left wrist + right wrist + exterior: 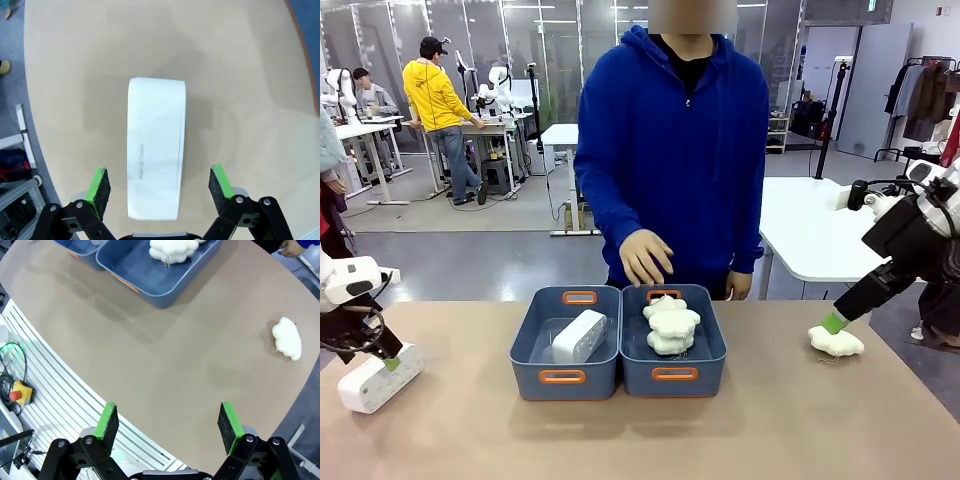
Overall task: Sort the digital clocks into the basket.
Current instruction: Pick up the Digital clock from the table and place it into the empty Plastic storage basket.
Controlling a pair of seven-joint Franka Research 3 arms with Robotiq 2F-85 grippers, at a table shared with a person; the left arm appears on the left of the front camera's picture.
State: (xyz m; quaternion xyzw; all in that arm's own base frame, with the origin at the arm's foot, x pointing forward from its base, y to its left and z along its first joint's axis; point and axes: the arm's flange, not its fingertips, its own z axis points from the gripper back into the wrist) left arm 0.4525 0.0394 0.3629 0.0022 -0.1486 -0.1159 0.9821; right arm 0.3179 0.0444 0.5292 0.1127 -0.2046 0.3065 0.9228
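Observation:
One white digital clock (380,378) lies flat at the table's left end. My left gripper (390,361) stands open just above it. In the left wrist view this clock (156,150) lies lengthwise between the green pads (99,186) with a gap on each side. A second digital clock (580,335) leans inside the left blue-grey basket (563,377). My right gripper (833,323) hangs open over the table's right end, holding nothing. In the right wrist view that gripper (168,422) is well above the tabletop.
A twin basket (675,375) beside the first holds cream cloud-shaped soft items (671,325). Another cloud item (836,342) lies on the table at the right, also in the right wrist view (286,338). A person's hand (645,258) hovers behind the baskets.

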